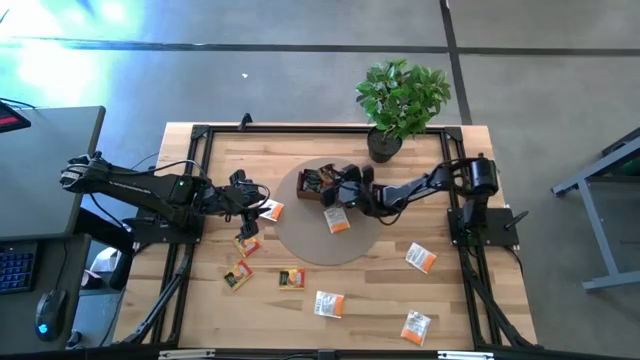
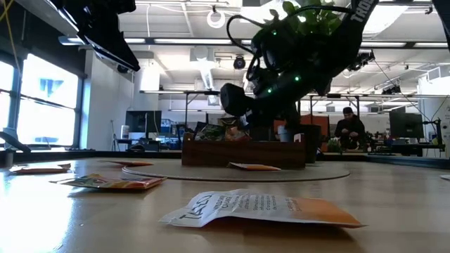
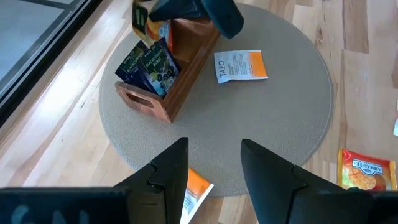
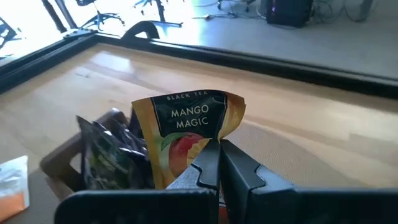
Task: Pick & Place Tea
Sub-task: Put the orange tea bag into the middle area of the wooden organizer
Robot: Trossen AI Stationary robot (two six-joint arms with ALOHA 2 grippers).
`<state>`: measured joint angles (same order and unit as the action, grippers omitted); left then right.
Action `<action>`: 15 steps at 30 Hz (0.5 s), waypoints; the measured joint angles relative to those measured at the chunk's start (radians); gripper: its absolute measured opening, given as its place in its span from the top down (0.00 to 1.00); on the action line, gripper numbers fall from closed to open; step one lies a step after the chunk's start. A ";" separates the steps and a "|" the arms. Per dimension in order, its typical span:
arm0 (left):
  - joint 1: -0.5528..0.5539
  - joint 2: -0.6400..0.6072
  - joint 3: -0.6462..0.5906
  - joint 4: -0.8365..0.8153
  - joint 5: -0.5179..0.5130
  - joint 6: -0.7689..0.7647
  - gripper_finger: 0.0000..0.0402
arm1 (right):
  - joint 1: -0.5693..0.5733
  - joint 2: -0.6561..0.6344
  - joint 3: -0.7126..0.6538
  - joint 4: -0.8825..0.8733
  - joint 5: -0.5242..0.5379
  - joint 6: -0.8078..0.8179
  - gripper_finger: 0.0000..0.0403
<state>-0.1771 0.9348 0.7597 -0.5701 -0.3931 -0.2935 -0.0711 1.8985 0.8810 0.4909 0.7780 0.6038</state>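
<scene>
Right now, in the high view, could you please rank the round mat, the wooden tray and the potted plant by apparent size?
1. Round mat, largest.
2. Potted plant.
3. Wooden tray, smallest, partly hidden by the right claw.

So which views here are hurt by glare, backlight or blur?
High view: blue-white glare washes the floor at the top left. Low view: bright windows leave the arms and plant silhouetted, and the nearest sachet is soft. Right wrist view: blown-out background, nearest fingers blurred.

So it's a light wooden table point(image 1: 200, 320) with a black frame. A round grey mat point(image 1: 300, 240) sits mid-table toward the far edge, and a potted plant point(image 1: 400, 100) stands at the far right corner. Loose tea sachets point(image 1: 329, 304) are scattered toward the near edge, a few near the mat's left side.
</scene>
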 joint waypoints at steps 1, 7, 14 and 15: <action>0.000 0.000 0.000 0.000 0.000 0.000 0.64 | 0.003 0.001 0.000 -0.002 0.000 0.017 0.99; 0.000 0.000 0.000 0.000 0.000 0.000 0.64 | 0.023 0.001 0.001 -0.047 0.045 0.024 0.99; 0.000 0.000 0.000 0.000 0.000 0.000 0.64 | 0.019 0.001 0.001 -0.098 -0.017 0.019 0.95; 0.000 0.000 0.000 0.000 0.000 0.000 0.64 | 0.018 0.001 0.001 -0.106 -0.017 0.015 0.93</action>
<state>-0.1769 0.9348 0.7597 -0.5698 -0.3931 -0.2936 -0.0530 1.8996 0.8818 0.3848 0.7613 0.6189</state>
